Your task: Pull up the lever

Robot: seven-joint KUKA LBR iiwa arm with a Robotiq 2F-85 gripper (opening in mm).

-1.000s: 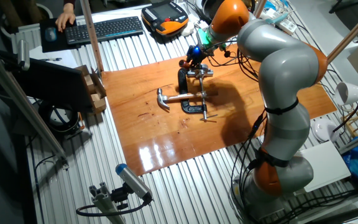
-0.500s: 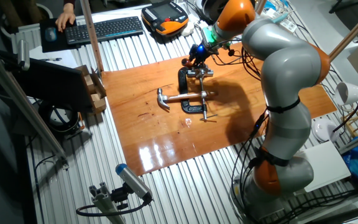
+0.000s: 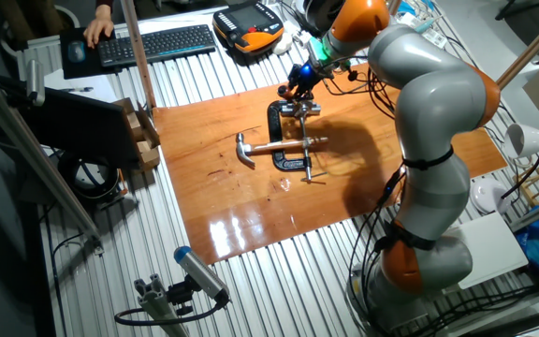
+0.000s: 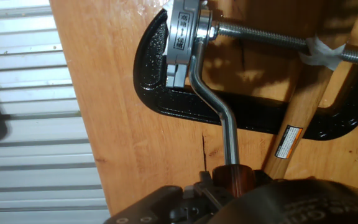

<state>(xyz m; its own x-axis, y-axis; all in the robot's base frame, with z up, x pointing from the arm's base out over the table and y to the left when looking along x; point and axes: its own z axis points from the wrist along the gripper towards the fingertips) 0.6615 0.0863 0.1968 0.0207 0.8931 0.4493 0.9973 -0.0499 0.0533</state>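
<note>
Our pincer (image 3: 299, 86) meets the lever (image 4: 213, 102) on the black clamp (image 3: 288, 140) mid-desk (image 3: 204, 197), beside the hammer (image 3: 269, 147); its grip is closed on the handle. We judge a steady arcing pull upward best.

Wooden board (image 3: 251, 201) on ribbed metal table (image 3: 279, 281), keyboard (image 3: 152, 43) behind
</note>
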